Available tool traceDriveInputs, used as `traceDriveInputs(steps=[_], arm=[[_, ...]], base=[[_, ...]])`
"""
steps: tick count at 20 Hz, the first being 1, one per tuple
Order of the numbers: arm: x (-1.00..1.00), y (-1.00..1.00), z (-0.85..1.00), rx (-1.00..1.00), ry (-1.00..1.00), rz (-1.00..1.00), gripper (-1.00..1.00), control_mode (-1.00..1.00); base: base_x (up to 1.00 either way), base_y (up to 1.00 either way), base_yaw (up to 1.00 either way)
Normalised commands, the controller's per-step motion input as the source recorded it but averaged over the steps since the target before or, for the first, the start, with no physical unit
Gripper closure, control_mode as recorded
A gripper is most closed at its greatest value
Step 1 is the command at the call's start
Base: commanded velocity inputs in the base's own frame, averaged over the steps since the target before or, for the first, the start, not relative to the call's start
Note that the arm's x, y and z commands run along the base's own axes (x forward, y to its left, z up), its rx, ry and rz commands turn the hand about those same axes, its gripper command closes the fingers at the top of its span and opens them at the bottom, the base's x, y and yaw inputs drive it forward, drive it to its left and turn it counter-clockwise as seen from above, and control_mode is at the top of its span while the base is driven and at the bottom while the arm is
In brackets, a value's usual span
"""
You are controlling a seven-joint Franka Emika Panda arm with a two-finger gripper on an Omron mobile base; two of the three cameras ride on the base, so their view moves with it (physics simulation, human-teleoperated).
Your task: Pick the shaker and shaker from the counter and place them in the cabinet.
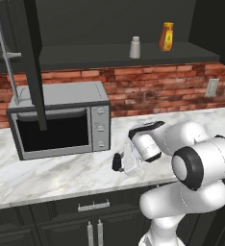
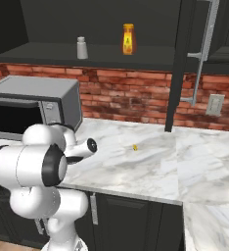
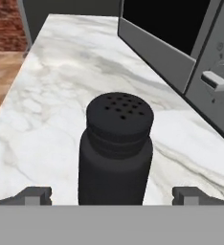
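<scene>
From the hand view I see the black shaker (image 3: 116, 148) standing upright on the white marble counter (image 3: 61, 95), right in front of the camera and between my two finger tips (image 3: 35, 195), which sit far out to either side of it with clear gaps, so the gripper (image 3: 112, 196) is spread wide and holds nothing. The microwave (image 3: 190, 43) runs along the right of that view, its dial knob near the shaker's level. In the left base view the arm is folded low over the front of the counter (image 1: 52, 173), with the hand reaching toward the microwave (image 1: 59, 120), and a small dark shape at the hand's tip (image 1: 117, 162) may be the black shaker, though I cannot tell for sure. The light grey shaker (image 1: 135, 47) with its silvery cap stands upright on the dark shelf of the wall cabinet (image 1: 109, 55), well apart from the orange-yellow bottle (image 1: 166, 36) further right on the same shelf. The cabinet door (image 1: 30, 57) hangs open with its long silver bar handle (image 1: 6, 53) in front of the microwave. In the right base view I find the grey shaker (image 2: 81, 48) and the bottle (image 2: 128, 39) again on the shelf, a brick wall (image 2: 126, 95) below it, and a tiny yellow speck (image 2: 135, 147) lying on the counter (image 2: 150, 166).
</scene>
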Motion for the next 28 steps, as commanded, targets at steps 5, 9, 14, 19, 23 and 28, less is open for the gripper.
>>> traceDriveInputs(steps=[5,9,14,19,23,28], arm=[[0.06,0.17,-0.19,0.02,0.00,-0.03,-1.00,-1.00],[0.08,0.15,-0.13,0.02,0.00,-0.03,-1.00,-1.00],[0.09,0.13,-0.10,0.02,0.00,-0.03,1.00,-1.00],[0.00,0.02,-0.01,0.03,0.00,-0.04,1.00,-1.00],[-0.30,0.00,0.34,0.00,-0.04,-0.01,1.00,-1.00],[-0.40,0.00,0.63,0.00,-0.09,0.00,1.00,-1.00]], base=[[0.00,0.00,0.00],[0.00,0.00,0.00],[0.00,0.00,0.00],[0.00,0.00,0.00],[0.00,0.00,0.00],[0.00,0.00,0.00]])
